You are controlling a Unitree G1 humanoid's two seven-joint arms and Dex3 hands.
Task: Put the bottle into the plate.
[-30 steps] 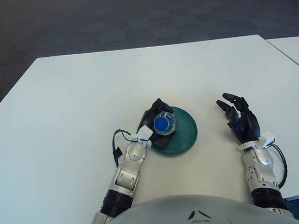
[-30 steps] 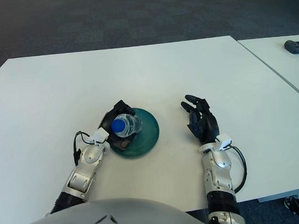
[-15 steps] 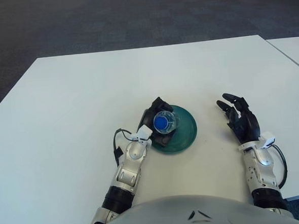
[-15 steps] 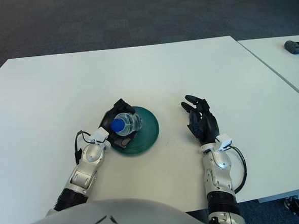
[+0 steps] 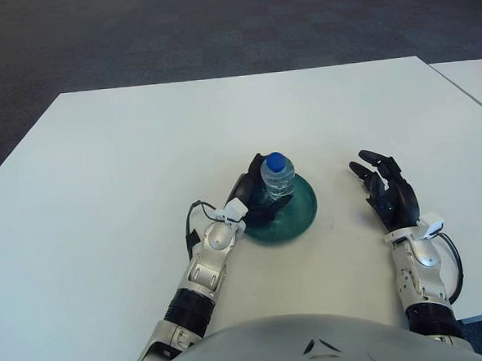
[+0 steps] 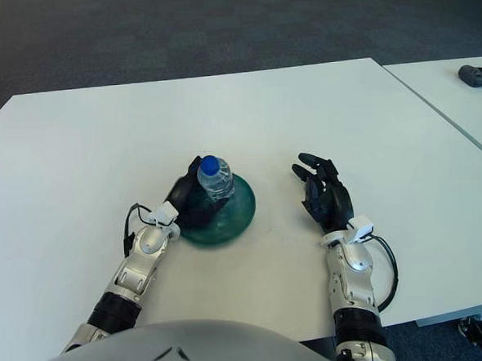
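Observation:
A clear plastic bottle [image 5: 278, 177] with a blue cap stands almost upright over the dark green plate [image 5: 302, 212] near the middle of the white table. My left hand [image 5: 257, 197] is curled around the bottle's lower body from the left side, above the plate's left rim. The bottle's base is hidden behind the fingers, so contact with the plate cannot be made out. My right hand [image 5: 387, 192] shows to the right of the plate, a short way off, fingers spread and holding nothing.
The white table [image 5: 141, 154] stretches far behind and to the left of the plate. A second table [image 6: 448, 94] adjoins at the right, carrying a dark object [image 6: 478, 75] at its far edge. Dark carpet lies beyond.
The bottle, tilted towards me with its cap facing up at the camera, has been swung upright over the plate. My left hand moved slightly forward with it. The right hand stayed put.

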